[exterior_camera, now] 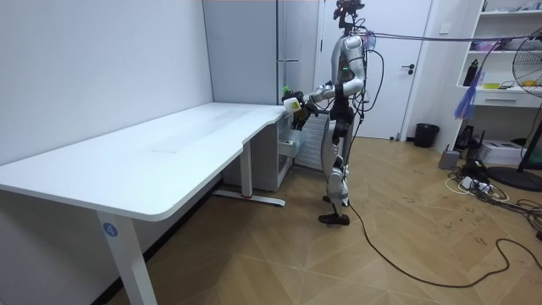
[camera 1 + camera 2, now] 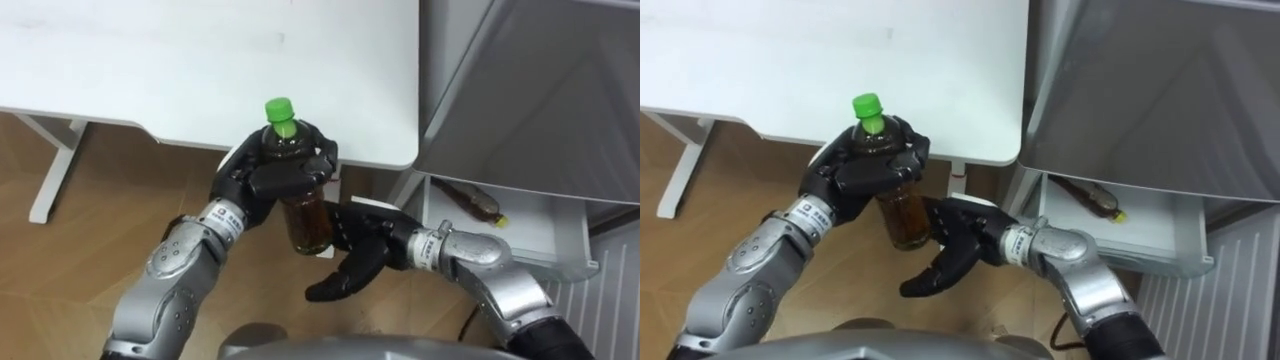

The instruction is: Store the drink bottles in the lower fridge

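- White desk [image 2: 200,60] across the top, wood floor [image 2: 70,260] below, grey fridge [image 2: 540,90] on the right with its lower drawer [image 2: 545,232] pulled open.
- Standing at the desk's far corner in the room view, right beside the fridge, both arms out front.
- Left hand [image 2: 268,182] up in front of the desk edge, fingers curled tight round the shoulder of the bottle [image 2: 306,218], wrapped on from the side.
- Right hand [image 2: 362,255] lower down, palm turned in, fingers loosely spread and holding nothing; just beside the bottle's base, contact too close to call.
- Bottle held clear of the desk, in the air, near upright with a slight lean: bright green cap [image 2: 280,110] on top, dark brown drink inside clear plastic.
- Second bottle [image 2: 472,200] lying on its side in the open drawer, brown drink too, pale cap at its lower end.
- Desk corner close behind the held bottle, between it and the fridge; white desk leg [image 2: 50,170] off to the left.
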Controlling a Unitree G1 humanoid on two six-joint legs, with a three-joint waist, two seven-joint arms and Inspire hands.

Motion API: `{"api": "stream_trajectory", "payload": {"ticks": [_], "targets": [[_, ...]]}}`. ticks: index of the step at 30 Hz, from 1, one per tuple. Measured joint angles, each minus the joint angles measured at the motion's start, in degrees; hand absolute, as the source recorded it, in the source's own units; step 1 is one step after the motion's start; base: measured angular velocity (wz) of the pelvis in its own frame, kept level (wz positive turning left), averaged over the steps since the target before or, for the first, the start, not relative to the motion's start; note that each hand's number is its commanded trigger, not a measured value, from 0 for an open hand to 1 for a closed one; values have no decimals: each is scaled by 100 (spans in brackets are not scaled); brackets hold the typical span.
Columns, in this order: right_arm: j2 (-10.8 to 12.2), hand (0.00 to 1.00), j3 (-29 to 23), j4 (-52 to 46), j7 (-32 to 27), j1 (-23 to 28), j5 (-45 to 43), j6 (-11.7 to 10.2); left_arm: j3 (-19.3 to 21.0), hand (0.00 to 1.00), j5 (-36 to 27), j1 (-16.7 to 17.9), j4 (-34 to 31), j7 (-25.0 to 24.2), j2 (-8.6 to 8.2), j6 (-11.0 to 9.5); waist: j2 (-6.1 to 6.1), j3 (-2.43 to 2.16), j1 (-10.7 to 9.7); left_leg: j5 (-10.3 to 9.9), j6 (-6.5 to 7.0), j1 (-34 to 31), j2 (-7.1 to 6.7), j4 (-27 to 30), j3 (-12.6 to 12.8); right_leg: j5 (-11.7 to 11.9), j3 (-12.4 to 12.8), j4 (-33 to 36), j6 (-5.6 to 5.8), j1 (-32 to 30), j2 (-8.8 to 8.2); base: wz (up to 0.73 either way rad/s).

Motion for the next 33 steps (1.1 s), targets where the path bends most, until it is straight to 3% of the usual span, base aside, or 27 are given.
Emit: {"api": "stream_trajectory", "payload": {"ticks": [6,15,19,25,26,27,28,29,30,33], "targets": [[4,0,3,-2,8,0,0,130,-272,100,5,-1,345,-43,-9,-59,0,-2,53,0,0,6,33,-2,33,1,8,18,-2,-16,2,-1],[13,0,16,-3,-25,-1,362,136,-396,100,0,-1,400,-172,12,-119,-2,-5,47,0,-1,11,39,8,37,1,21,21,-2,-4,5,0],[6,0,51,-2,-84,-2,658,136,-469,100,-12,-1,401,-182,64,-328,-2,-5,20,0,-1,54,40,-4,39,1,28,21,-2,32,8,0],[5,0,112,-4,-213,-4,887,136,-511,100,21,-1,401,-191,83,-376,-2,-5,25,0,-1,57,47,-77,77,2,85,19,-4,18,20,-3],[5,7,114,-4,-215,-4,897,136,-515,100,21,0,401,-195,87,-376,-2,-5,23,0,-2,66,46,-72,79,2,87,19,-4,19,21,0],[5,57,114,-4,-218,-4,909,136,-515,100,21,0,401,-200,87,-376,-2,-5,20,0,-2,73,45,-70,83,2,87,19,-4,19,21,0],[5,65,114,-4,-225,-4,950,136,-515,100,21,-1,401,-213,87,-376,-2,-5,3,0,-2,85,44,-68,85,2,88,18,-4,18,22,0],[5,92,114,-4,-232,-4,974,136,-515,100,21,0,401,-218,87,-377,-2,-6,-6,0,-2,89,44,-68,85,2,88,17,-4,18,22,0],[6,99,122,-4,-253,-4,1022,136,-515,100,21,0,401,-224,87,-377,-1,-6,-23,0,-2,92,42,-68,85,2,88,14,-4,18,22,0],[3,100,131,-4,-285,-4,1050,136,-534,100,22,1,401,-259,89,-377,1,-7,-59,0,-2,94,38,-70,84,2,91,13,-4,16,22,0]]}}
